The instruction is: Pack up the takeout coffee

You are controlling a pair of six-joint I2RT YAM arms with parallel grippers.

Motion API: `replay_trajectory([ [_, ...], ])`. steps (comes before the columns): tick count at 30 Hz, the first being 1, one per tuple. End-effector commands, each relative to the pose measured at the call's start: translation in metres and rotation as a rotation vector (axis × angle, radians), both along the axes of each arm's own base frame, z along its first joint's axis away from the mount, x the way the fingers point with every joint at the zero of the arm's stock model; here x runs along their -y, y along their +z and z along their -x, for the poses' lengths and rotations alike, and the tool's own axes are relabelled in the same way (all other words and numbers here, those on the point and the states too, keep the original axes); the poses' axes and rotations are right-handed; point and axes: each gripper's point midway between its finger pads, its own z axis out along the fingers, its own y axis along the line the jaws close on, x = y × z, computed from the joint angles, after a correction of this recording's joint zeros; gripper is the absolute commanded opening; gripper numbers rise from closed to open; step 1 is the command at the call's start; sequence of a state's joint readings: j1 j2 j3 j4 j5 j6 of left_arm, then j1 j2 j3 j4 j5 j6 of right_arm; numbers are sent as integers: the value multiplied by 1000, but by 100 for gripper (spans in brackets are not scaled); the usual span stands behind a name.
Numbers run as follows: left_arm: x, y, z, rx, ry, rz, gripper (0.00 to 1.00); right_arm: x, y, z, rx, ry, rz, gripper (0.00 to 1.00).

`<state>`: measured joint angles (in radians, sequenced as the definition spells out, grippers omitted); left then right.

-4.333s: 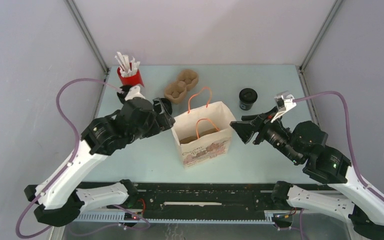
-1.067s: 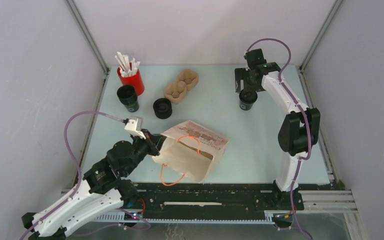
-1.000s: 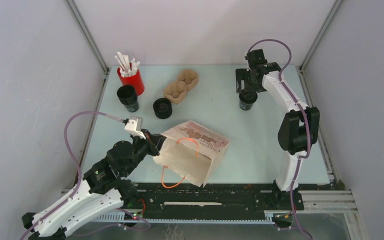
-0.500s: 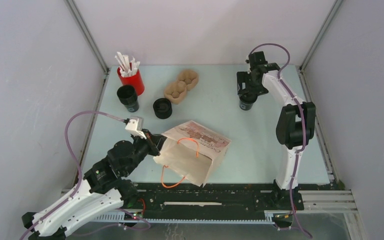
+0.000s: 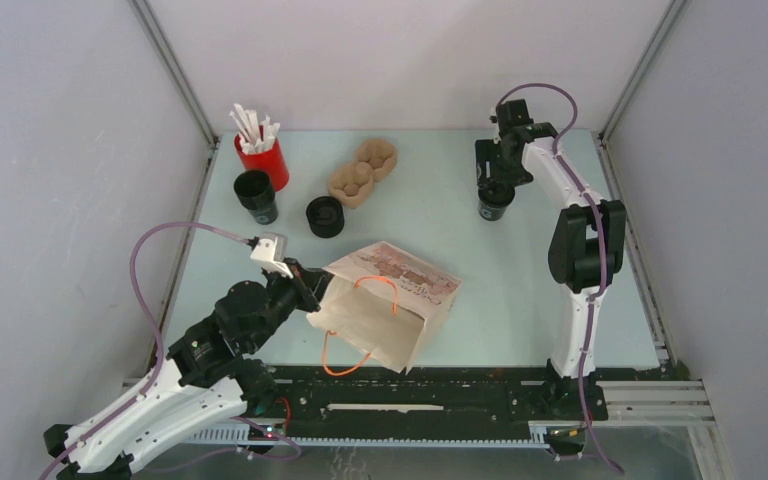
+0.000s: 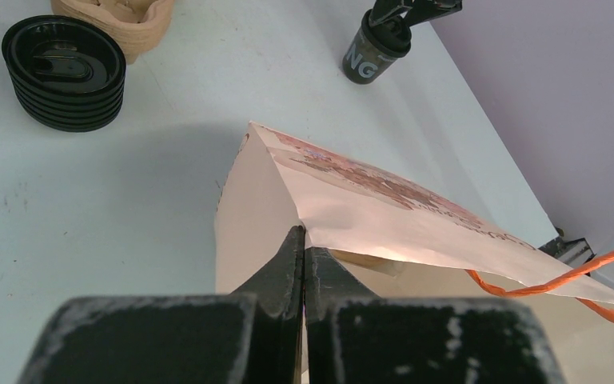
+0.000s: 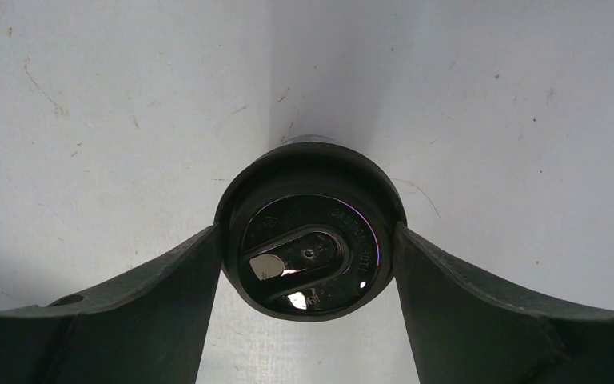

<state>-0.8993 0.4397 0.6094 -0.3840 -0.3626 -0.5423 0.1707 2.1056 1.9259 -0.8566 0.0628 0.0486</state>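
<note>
Presently: Bag Rim Pinched, Cup Flanked

At far left stand a red cup of white sticks [image 5: 263, 155], an open black cup [image 5: 256, 194], a stack of black lids [image 5: 325, 215] and a pulp cup carrier [image 5: 362, 172].

Left gripper [image 6: 302, 248]: fingers together, clamped on the mouth rim of the cream paper bag [image 5: 385, 300]. The bag lies on its side near the table's near edge, orange handles toward that edge. Its reddish print is unreadable.

Bare table [image 5: 520, 290] separates the bag from the takeout coffee [image 7: 310, 252], which stands upright at far right. Sidewall letters "NG" are visible; the lid appears embossed "CAUTION HOT".

Right gripper [image 5: 493, 190]: fingers spread wide, one at each side of the lid rim, no gap visible. Whether they clamp it cannot be told.
</note>
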Motion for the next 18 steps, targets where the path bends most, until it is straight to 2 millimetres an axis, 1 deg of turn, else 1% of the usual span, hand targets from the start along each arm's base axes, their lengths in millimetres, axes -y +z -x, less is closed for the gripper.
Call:
replay_trajectory([
  [1, 3, 21, 2, 24, -13, 45, 0, 6, 11, -7, 24, -3, 15, 85],
  [3, 2, 21, 2, 24, -12, 46, 0, 6, 10, -6, 20, -1, 9, 84],
  [6, 2, 21, 2, 23, -12, 49, 0, 7, 8, -6, 12, -4, -2, 76],
  [7, 2, 21, 3, 23, -14, 50, 0, 7, 7, -5, 12, -6, -5, 75],
  [10, 2, 21, 3, 22, -13, 50, 0, 8, 5, -5, 6, -10, -3, 78],
  [16, 3, 21, 3, 19, -16, 53, 0, 10, 1, -4, 0, -11, 5, 79],
  [18, 2, 21, 3, 19, -16, 54, 0, 10, -2, -4, -5, -11, 5, 81],
])
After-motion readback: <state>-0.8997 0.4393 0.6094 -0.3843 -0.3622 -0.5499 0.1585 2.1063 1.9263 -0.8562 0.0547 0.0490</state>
